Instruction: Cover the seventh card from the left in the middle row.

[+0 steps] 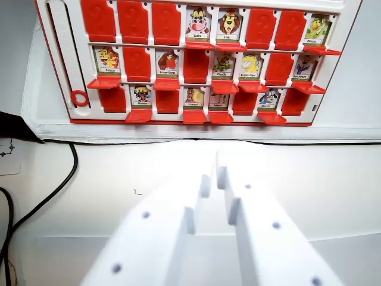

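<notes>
Card: seventh slot from wrist view's left, middle row (pixel 279 68), showing plain red, no picture visible; flanked by tiger-type picture card (pixel 250 65) and hatted-figure card (pixel 305 67).
Board: red-and-white flip-card game board (pixel 59 59), three rows, at top of wrist view, standing upright on white table (pixel 119 173); top edge cropped.
Open cards: pictures up, red flaps hanging toward camera; others showing red.
Tool: white, two-fingered (pixel 215 179), tips narrowly apart, holding nothing, over bare table, well short of board.
Cable: black (pixel 59 185), curving along wrist view's left side.
Slider: red ring (pixel 78 98) on white track at board's left end.
</notes>
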Action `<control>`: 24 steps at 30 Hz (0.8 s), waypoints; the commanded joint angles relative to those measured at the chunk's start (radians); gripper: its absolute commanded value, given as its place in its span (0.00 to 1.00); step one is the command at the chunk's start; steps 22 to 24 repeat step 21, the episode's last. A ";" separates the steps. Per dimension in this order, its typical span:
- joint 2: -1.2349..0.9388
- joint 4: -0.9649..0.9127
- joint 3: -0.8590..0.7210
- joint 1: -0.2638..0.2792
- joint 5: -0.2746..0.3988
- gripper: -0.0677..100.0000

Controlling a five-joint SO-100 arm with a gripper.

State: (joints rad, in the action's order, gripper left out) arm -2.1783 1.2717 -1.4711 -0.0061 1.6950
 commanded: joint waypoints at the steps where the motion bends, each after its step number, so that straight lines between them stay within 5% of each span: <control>1: -0.049 -0.011 0.103 0.005 -0.003 0.00; 24: -0.057 -0.020 0.086 0.006 -0.002 0.00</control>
